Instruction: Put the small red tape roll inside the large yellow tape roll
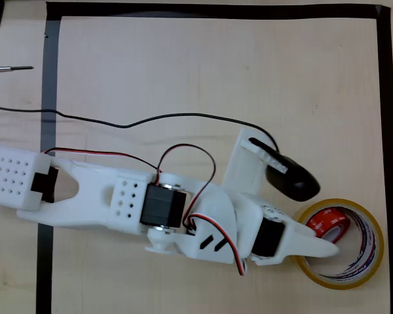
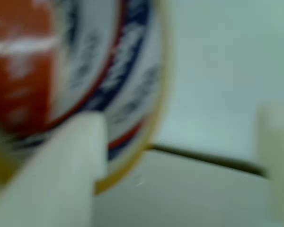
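Where arm (image 1: 183, 209) ends — red roll (image 1: 329, 224) w/in yellow roll (image 1: 363, 258).

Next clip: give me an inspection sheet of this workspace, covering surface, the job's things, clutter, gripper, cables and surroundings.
Surface: pale wooden table with a black tape border marking the work area.
Job's things: large yellow tape roll lies flat at lower right in the overhead view; small red tape roll sits tilted inside its ring, near the upper-left wall.
Clutter: a thin metal tool outside the border, upper left.
Gripper: gripper reaches over the yellow roll's left rim, one white finger blurred in the wrist view; it is not gripping the red roll.
Cables: a black cable crosses the table to the wrist camera; red and black wires loop over the arm.
Surroundings: nothing seen.
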### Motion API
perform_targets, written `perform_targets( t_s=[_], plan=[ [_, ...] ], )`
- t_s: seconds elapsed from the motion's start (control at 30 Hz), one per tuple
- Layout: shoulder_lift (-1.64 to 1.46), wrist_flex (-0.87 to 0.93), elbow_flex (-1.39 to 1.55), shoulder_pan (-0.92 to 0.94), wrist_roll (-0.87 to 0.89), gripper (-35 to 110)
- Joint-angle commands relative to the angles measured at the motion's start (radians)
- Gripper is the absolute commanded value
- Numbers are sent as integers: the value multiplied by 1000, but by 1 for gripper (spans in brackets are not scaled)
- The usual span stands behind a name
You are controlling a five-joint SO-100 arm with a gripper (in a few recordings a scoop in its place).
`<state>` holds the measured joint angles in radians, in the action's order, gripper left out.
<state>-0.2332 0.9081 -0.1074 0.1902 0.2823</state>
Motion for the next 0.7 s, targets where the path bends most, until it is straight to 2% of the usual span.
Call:
perform_targets(
  t_s=[0.0, 0.13, 0.43, 0.53, 0.67],
  plan=[
    [-232, 267, -133, -26, -46, 0],
    [-316, 558, -135, -41, -81, 0],
    [-528, 897, -137, -37, -80, 0],
    [-607, 904, -97, -20, -72, 0],
    [-862, 902, 187, -20, -80, 0]
  ],
)
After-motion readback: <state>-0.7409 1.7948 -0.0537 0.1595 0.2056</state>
